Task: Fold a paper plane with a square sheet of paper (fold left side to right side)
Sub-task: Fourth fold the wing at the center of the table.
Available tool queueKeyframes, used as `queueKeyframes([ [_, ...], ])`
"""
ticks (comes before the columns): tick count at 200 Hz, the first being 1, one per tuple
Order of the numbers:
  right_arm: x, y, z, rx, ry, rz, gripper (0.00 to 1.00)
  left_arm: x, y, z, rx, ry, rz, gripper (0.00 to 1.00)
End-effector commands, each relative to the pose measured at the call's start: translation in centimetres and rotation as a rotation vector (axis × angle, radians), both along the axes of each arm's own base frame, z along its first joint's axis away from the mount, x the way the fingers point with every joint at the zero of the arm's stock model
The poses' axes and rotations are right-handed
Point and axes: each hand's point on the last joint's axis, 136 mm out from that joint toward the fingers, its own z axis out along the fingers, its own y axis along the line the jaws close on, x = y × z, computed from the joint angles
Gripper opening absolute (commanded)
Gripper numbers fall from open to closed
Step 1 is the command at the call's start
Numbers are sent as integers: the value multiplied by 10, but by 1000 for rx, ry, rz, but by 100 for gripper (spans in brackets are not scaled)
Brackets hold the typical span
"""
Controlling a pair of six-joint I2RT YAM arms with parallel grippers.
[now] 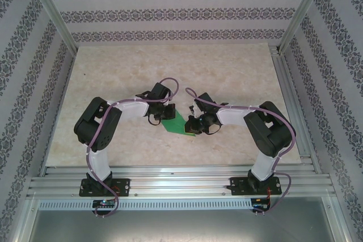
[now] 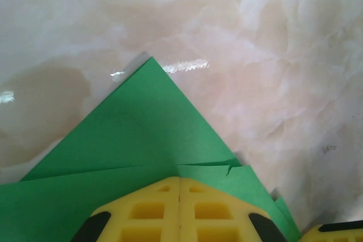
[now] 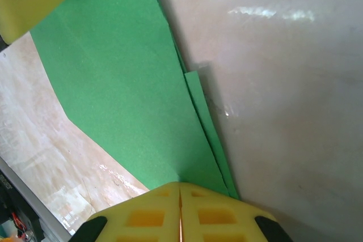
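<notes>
- The green paper (image 1: 179, 123) is plain, bright and unmarked, and it is folded into layers with straight creases.
- One end narrows to a sharp triangular point; two flaps meet at a seam below it, with a small nick at the seam.
- Thin layered edges peek out along one long side.
- It lies flat on the marbled tabletop (image 1: 227, 72), near the middle.

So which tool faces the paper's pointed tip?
The left tool: the green paper comes to a point straight ahead of it, while the right tool meets a long layered edge.
</notes>
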Motion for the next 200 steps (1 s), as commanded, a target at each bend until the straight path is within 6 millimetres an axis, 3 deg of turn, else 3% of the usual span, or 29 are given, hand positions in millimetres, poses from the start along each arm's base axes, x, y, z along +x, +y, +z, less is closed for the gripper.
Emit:
queueKeyframes([
  [1,-29,-36,-39,-205,90,0,8,-8,24,-21,85,30,14,4],
  [22,-19,-25,-18,-153,48,5,8,-9,22,-29,80,42,10,4],
  [59,7,-6,47,-56,-71,-7,10,-15,27,-33,95,40,5,3],
  [75,14,5,60,-11,-82,-8,9,-17,28,-34,105,32,0,3],
  [133,22,39,38,32,-42,-4,8,-20,31,-34,120,25,-1,3],
  [200,34,54,24,31,-38,-2,7,-20,32,-34,126,24,1,2],
])
